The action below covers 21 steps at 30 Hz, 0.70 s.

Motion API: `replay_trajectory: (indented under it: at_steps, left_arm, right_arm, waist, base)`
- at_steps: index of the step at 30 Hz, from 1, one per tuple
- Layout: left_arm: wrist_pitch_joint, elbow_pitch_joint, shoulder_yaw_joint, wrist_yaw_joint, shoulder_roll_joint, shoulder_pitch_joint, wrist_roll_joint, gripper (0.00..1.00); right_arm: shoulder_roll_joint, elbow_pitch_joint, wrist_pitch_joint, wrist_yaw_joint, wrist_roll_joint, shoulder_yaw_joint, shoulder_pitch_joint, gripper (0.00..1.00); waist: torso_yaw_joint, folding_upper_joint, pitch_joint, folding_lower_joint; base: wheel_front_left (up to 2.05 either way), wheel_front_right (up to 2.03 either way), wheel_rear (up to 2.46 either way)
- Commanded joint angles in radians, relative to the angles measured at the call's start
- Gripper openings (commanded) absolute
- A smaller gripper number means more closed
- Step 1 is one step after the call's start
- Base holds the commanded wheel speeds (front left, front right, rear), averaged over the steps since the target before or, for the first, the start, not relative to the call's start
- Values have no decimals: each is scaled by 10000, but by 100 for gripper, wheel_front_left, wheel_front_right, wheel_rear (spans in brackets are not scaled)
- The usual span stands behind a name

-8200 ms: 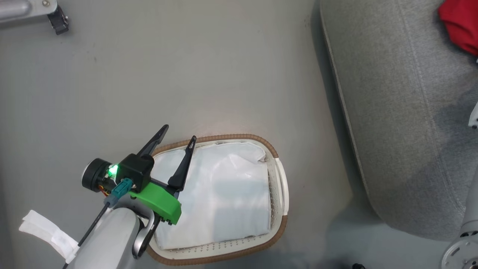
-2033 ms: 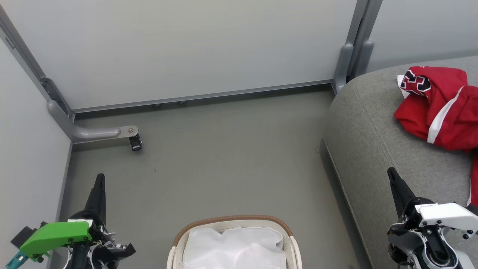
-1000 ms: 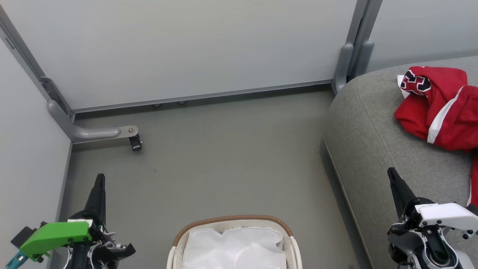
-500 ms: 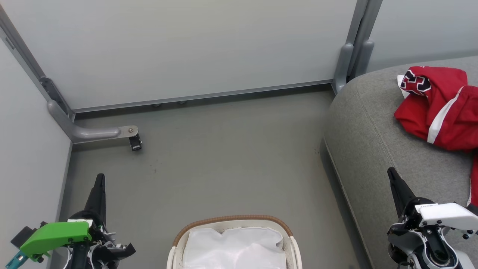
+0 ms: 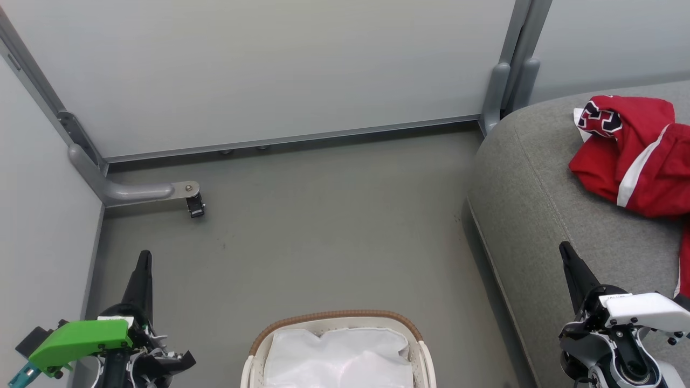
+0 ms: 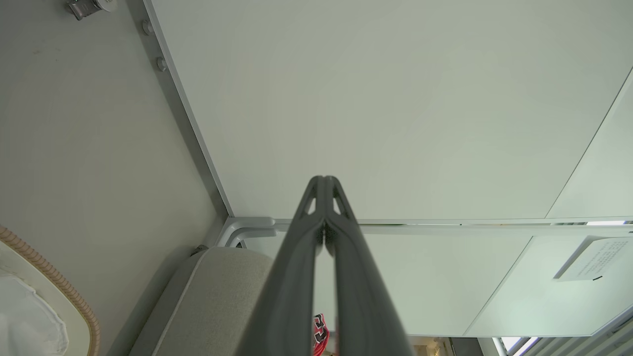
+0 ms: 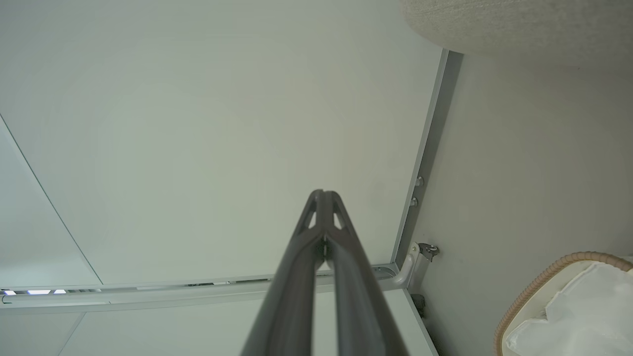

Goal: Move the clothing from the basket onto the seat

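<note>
The red clothing (image 5: 636,153) with white stripes lies on the grey seat (image 5: 550,215) at the right; a scrap of it shows as clothing (image 6: 320,336) past my left fingers. The cream basket (image 5: 334,319) with a brown rim stands at the bottom centre, holding only a white liner cloth (image 5: 339,358). My left gripper (image 5: 143,257) is shut and empty at the lower left, left of the basket. My right gripper (image 5: 565,249) is shut and empty over the seat's front part. Both wrist views show the fingers pressed together: left gripper (image 6: 324,180), right gripper (image 7: 323,194).
Pale wall panels with grey metal frames close off the back and left. A metal bracket (image 5: 161,191) with a black foot sticks out onto the grey floor (image 5: 323,231) at the left. The basket rim (image 7: 539,284) and seat edge (image 6: 217,291) show in the wrist views.
None over the last second. Earlier, the head camera looked down onto the basket with my left gripper open over it; the view has since risen.
</note>
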Motion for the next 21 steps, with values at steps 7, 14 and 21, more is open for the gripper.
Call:
replay_trajectory:
  at_steps: [7,14,21]
  left_arm:
    - [35,-18,22,-36,-3,-108,-30,0]
    - [35,-18,22,-36,-3,-108,-30,0]
    - [34,-19,21,-36,-3,-108,-30,0]
  right_arm:
    - [-60,-33,13,-3,38,-18,106,0]
    - [-60,-33,13,-3,39,-18,106,0]
    - [-60,-31,13,-3,39,-18,106,0]
  waist:
    - [0,0,0,0]
    - [0,0,0,0]
    - [0,0,0,0]
  base:
    - [0,0,0]
    - [0,0,0]
    - [0,0,0]
